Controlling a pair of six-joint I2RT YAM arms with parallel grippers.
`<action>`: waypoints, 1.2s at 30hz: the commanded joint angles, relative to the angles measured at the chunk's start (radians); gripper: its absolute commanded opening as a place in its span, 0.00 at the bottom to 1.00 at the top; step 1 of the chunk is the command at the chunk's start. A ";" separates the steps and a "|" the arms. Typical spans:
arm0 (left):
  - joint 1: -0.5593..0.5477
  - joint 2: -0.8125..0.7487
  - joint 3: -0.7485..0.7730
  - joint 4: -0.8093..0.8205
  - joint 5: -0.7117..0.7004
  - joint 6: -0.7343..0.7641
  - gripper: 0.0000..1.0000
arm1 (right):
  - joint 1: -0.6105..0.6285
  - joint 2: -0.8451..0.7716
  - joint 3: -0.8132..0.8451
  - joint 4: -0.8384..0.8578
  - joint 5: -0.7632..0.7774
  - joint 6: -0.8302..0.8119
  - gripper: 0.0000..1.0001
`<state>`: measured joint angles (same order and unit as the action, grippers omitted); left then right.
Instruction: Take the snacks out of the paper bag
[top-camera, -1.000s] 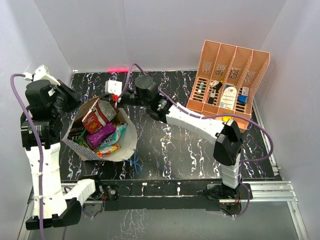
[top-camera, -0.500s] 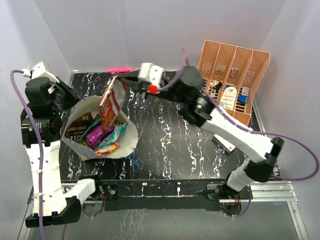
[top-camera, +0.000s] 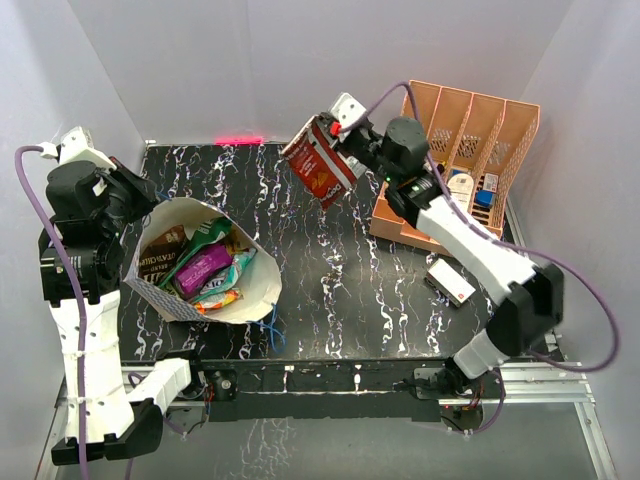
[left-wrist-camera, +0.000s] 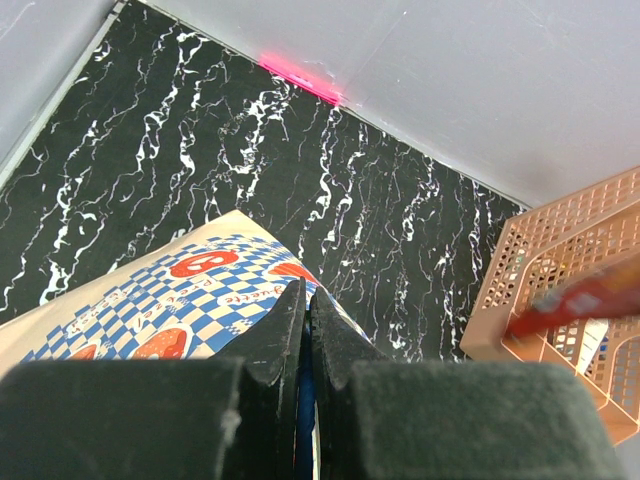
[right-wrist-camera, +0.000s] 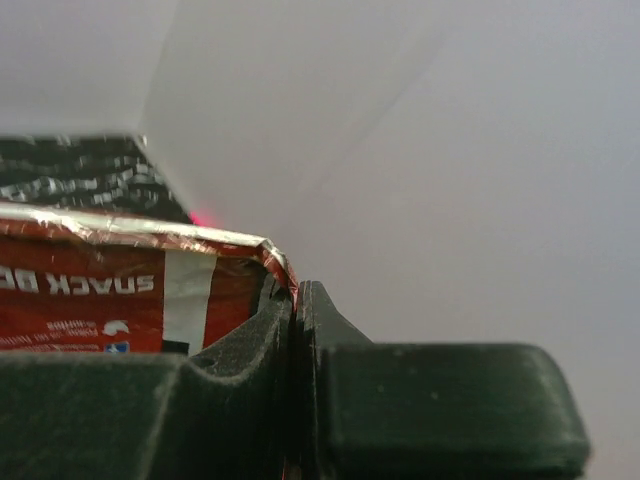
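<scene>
R hand (top-camera: 343, 138) is pressed shut on the top seam of red-brown chip bag (top-camera: 318, 165), held in air over table (top-camera: 340, 270) at approx. 12 o'clock. L hand (top-camera: 142, 203) pinches the blue cord handle of paper bag (top-camera: 255, 290) at 9 o'clock, other snacks (top-camera: 203, 268) inside. Table black marbled, walls (top-camera: 200, 60) pale; orange rack (top-camera: 460, 140) at 2 o'clock. L wrist and top views show bag's blue-check outside.

top view: bright, even, diffuse light — shadows on the table (top-camera: 340, 290) faint, soft-edged. red glow (top-camera: 238, 139) by the back wall. left wrist view: left gripper's fingers (left-wrist-camera: 275, 340) dark, out of focus; a red streak (left-wrist-camera: 585, 297) smeared at right. right wrist view: foil edge of the chip bag (right-wrist-camera: 100, 290) glints — right gripper's fingers (right-wrist-camera: 250, 370) soft.
</scene>
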<state>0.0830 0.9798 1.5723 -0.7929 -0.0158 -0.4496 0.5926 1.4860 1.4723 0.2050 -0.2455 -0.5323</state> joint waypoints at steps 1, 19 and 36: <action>0.000 -0.013 0.021 0.059 0.028 -0.020 0.00 | -0.113 0.146 0.023 0.140 -0.107 0.053 0.07; 0.001 -0.008 0.014 0.064 0.080 -0.045 0.00 | -0.158 0.331 -0.200 0.051 -0.334 -0.087 0.07; 0.000 -0.044 -0.052 0.100 0.142 -0.079 0.00 | -0.112 0.076 -0.879 0.401 -0.350 0.445 0.26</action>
<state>0.0830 0.9680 1.5200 -0.7368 0.0998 -0.5220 0.4587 1.6333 0.7101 0.3916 -0.5785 -0.3023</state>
